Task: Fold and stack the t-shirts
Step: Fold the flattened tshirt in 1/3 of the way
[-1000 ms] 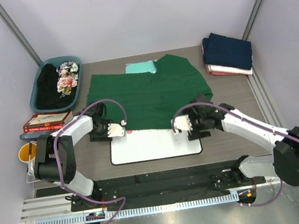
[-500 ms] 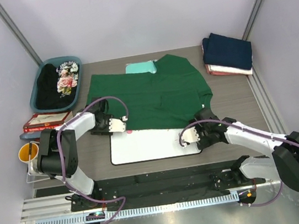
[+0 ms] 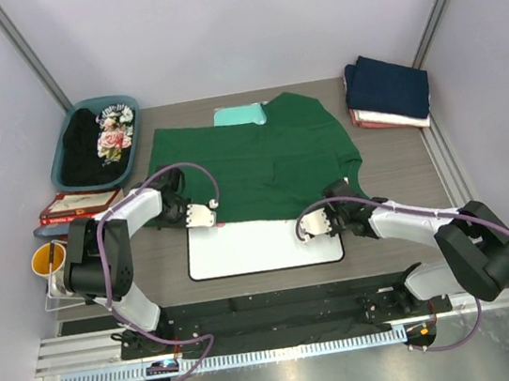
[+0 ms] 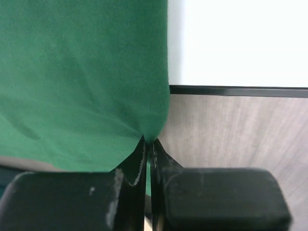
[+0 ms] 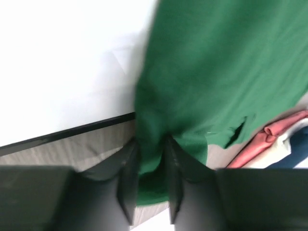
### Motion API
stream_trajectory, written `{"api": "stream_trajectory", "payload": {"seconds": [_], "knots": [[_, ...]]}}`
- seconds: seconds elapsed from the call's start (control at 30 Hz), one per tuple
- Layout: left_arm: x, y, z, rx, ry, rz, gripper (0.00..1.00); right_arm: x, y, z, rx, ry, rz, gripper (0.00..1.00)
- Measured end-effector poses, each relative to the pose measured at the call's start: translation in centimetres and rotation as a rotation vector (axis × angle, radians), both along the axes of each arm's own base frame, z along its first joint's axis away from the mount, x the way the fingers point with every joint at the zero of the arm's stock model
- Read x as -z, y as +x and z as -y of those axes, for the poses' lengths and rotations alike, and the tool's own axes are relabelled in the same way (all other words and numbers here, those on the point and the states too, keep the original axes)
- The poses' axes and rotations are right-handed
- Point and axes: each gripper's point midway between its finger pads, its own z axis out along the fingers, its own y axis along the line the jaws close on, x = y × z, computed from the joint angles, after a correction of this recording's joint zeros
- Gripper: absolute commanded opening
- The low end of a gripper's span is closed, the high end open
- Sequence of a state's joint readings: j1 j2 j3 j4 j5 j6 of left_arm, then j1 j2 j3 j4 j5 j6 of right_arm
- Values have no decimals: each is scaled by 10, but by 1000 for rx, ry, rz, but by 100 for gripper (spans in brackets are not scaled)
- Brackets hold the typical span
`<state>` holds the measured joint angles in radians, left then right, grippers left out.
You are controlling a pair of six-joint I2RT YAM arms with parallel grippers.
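Nearest the arm bases, a whiteboard [image 3: 262, 246] lies flat on the desk [image 3: 394, 171]. Its far edge is tucked under the near hem of the dark green t-shirt [image 3: 261, 166].

The left tool [image 3: 203, 215] sits at the whiteboard's far-left corner. A second ago its fingers stood apart there. Now they are clenched on the hem, and the left wrist view shows green cloth pinched between the tips [image 4: 148, 142].

The right tool [image 3: 312, 225] is low over the whiteboard's far-right corner. A second ago it was spread wide. It has since narrowed onto the hem, and the right wrist view shows a fold of green cloth filling the gap [image 5: 150, 144], with both fingers still closing on it.

The shirt lies spread flat at mid-desk, in the same place as a second ago. Its far edge partly covers a teal board [image 3: 242, 114].

At the far right corner, a folded navy t-shirt [image 3: 389, 84] tops a stack with white and reddish layers beneath. At the far left, a teal basin [image 3: 129, 104] holds the black floral-print t-shirt [image 3: 101, 141].
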<state>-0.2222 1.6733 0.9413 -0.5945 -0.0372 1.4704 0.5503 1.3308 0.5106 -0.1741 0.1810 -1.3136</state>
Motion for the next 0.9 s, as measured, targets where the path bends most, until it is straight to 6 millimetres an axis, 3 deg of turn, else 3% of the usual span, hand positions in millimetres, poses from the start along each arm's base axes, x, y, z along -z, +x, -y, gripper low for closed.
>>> {"api": "stream_trajectory", "payload": {"seconds": [0.03, 0.2, 0.57, 0.77, 0.83, 0.87, 0.9], "knots": [[0, -3, 2, 3, -9, -15, 0, 3, -3, 0, 1, 2, -15, 22], [-4, -24, 8, 18, -48, -131, 0, 4, -13, 3, -3, -21, -85, 15], [-28, -92, 11, 74, -80, -425, 0, -24, -39, 2, -37, -26, -242, 15], [-34, -133, 9, 152, -57, -502, 0, -25, -74, 15, -65, -72, -386, 14], [-34, -145, 10, 174, -53, -530, 17, -24, -85, 20, -72, -91, -428, 25], [-34, -149, 12, 184, -52, -541, 36, -24, -88, 22, -73, -98, -442, 31], [-34, -152, 14, 190, -52, -546, 44, -23, -93, 25, -75, -110, -461, 49]]}}
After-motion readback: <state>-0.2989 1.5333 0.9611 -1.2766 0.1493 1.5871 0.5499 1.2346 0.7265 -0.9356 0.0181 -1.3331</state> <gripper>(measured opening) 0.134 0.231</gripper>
